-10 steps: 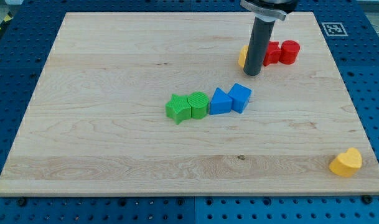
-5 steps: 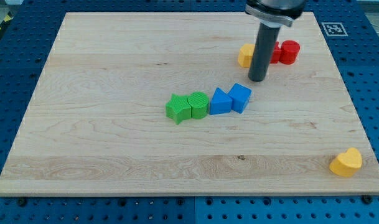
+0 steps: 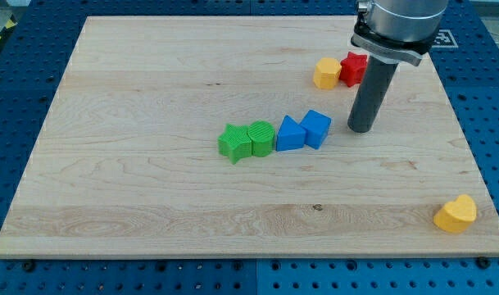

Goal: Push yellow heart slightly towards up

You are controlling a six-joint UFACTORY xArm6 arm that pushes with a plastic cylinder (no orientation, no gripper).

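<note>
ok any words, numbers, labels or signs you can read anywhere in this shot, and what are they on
No readable words, numbers or brand names anywhere.
One sign only: a black-and-white square marker tag at the wooden board's top right corner, a coded pattern with no letters, partly hidden by the arm.
The yellow heart and the other blocks are unmarked.
My tip carries no label.

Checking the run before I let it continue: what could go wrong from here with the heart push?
1. The yellow heart sits at the board's bottom-right corner, close to the edge; a skewed push could probably slide it off.
2. My tip is far up the view, just right of the blue blocks. It must get below the heart, where little board remains.
3. A leftward drift could nudge the blue blocks.
</note>
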